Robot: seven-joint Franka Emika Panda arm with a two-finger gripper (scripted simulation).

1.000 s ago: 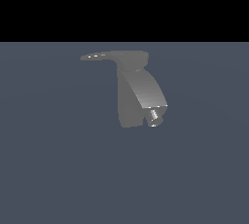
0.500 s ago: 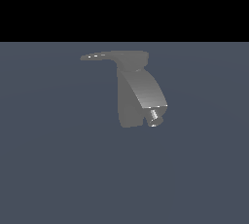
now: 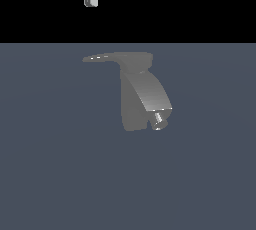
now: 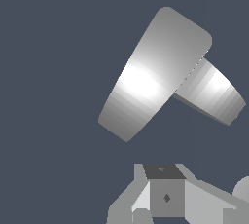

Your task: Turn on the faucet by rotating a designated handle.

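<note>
The task looks barely begun. In the exterior view the gripper (image 3: 90, 0) hangs at the top of the frame, well above the faucet (image 3: 142, 99) and apart from it, touching nothing. Its fingers show only as a narrow stub against the black background, and the wrist view shows just the blocky base of the hand, so I cannot tell whether the jaws are apart or together; nothing is held between them. The faucet stands alone on the grey floor (image 3: 50, 174), its curved body ending in a short shiny nozzle (image 3: 159, 120) that points down and toward the exterior view's right. The handle (image 3: 102, 57) reaches out flat from the cap on top toward the exterior view's left, its tapered tip free. The gripper sits roughly above that tip. In the wrist view the faucet (image 4: 155, 79) fills the middle as a broad bright slab with a darker piece behind. By my judgement everything is still left: coming down to the handle, making contact beside its tip, and pushing it round about the cap.
</note>
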